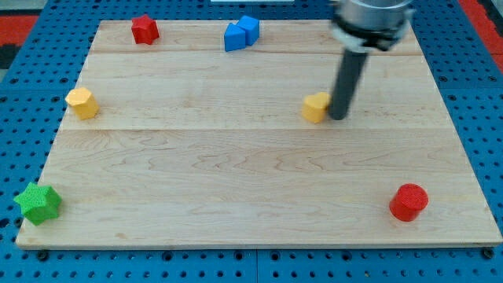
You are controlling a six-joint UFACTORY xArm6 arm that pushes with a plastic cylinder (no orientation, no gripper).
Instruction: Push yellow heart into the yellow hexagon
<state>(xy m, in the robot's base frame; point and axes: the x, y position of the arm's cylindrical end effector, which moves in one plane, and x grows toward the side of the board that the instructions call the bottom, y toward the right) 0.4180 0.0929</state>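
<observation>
- Down at the view's bottom, nearest the camera, the green star point(38, 203) sits in the board's bottom-left corner, right by both edges, and the red cylinder point(409, 202) stands near the bottom-right corner, a little in from the right edge.
- Now to the arm: no pincer here, nothing to spread or press together, just a straight dark rod, and my tip point(339, 117) is down on the wooden board point(236, 181).
- My tip stands just to the view's right of the yellow heart point(316, 108), touching it or as good as touching; the gap is too fine to call.
- The heart lies right of centre, in the board's upper half, well away from every edge.
- Left of the heart, a long open stretch of bare wood runs all the way to the yellow hexagon point(82, 103), which sits near the left edge at about the same height in the view.
- Up top, two blue blocks point(240, 34), a triangle and a cube, rest side by side near the top edge, left of the rod.
- The red star point(145, 29) holds the top-left corner, close to the top edge.
</observation>
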